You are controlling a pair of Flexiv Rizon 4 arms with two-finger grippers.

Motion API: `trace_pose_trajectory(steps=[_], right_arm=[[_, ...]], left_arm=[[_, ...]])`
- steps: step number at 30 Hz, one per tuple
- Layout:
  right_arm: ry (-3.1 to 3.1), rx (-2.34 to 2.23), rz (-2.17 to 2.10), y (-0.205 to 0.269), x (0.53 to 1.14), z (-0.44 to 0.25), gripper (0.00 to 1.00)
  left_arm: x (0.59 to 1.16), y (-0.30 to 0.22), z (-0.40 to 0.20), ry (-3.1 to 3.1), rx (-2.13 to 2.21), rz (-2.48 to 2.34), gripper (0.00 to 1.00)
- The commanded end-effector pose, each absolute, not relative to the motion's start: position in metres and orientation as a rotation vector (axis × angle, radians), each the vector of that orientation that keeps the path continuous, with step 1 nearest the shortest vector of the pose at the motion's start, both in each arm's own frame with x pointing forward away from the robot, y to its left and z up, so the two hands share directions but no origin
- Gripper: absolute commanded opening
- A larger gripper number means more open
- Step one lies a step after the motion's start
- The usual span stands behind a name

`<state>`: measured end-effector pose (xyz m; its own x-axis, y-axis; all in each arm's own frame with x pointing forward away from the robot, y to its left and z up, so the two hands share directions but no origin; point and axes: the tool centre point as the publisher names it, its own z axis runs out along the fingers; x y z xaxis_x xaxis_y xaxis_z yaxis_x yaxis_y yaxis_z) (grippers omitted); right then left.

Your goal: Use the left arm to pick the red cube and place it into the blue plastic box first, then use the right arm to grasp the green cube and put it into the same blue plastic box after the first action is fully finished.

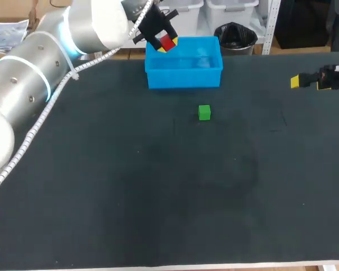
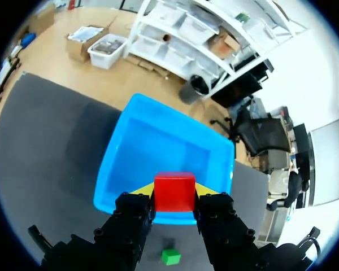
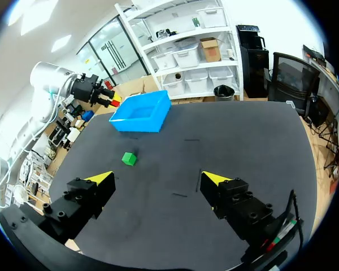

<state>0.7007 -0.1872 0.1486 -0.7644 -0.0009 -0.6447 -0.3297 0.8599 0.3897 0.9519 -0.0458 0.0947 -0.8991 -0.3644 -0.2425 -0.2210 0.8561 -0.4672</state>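
The left fingers [image 2: 140, 192] are closed on the red cube [image 2: 174, 192], one yellow tip flat against each of two opposite faces, with the top face and the front face showing between them. The red cube looks small, rigid and light, probably wood or hard plastic, so a modest squeeze should hold it. The faces look smooth, so I would expect it to slip or twist if the pads sat near an edge rather than mid-face. It hangs above the blue plastic box [image 2: 110, 169], over the rim on the arm's side, not yet inside. The box looks thin-walled, light and easy to nudge along the surface [image 1: 158, 197], so a release from just over the open middle seems safer than one at the rim. Outward from the box, the green cube [image 1: 204, 112] sits alone on the surface, apart from the front wall, and looks about the same size as the red one. It should handle the same way, best taken from above across two parallel sides. The right fingers [image 3: 101, 180] stand wide apart and empty, well away from the green cube.
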Motion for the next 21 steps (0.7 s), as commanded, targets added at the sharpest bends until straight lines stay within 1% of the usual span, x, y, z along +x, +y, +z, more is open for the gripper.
trace_pose_trajectory(steps=[1,5,7,8,9,14,21], right_arm=[[2.37,-0.237,0.647,-0.187,0.701,0.149,1.0],[2.37,-0.237,0.647,-0.187,0.701,0.149,1.0],[2.37,-0.237,0.647,-0.187,0.701,0.149,1.0],[2.37,-0.237,0.647,-0.187,0.701,0.149,1.0],[2.37,-0.237,0.647,-0.187,0.701,0.149,1.0],[2.37,-0.237,0.647,-0.187,0.701,0.149,1.0],[2.37,-0.237,0.647,-0.187,0.701,0.149,1.0]], left_arm=[[0.989,-0.05,0.086,2.803,-0.437,-0.631,0.0],[0.99,-0.05,0.081,2.813,-0.444,-0.614,0.0],[0.99,-0.049,0.08,2.815,-0.446,-0.604,0.49],[0.99,-0.049,0.079,2.816,-0.449,-0.598,0.87],[0.99,-0.048,0.079,2.816,-0.45,-0.597,1.0],[0.989,-0.044,0.082,2.806,-0.441,-0.581,1.0],[0.98,-0.037,0.102,2.755,-0.386,-0.56,1.0]])
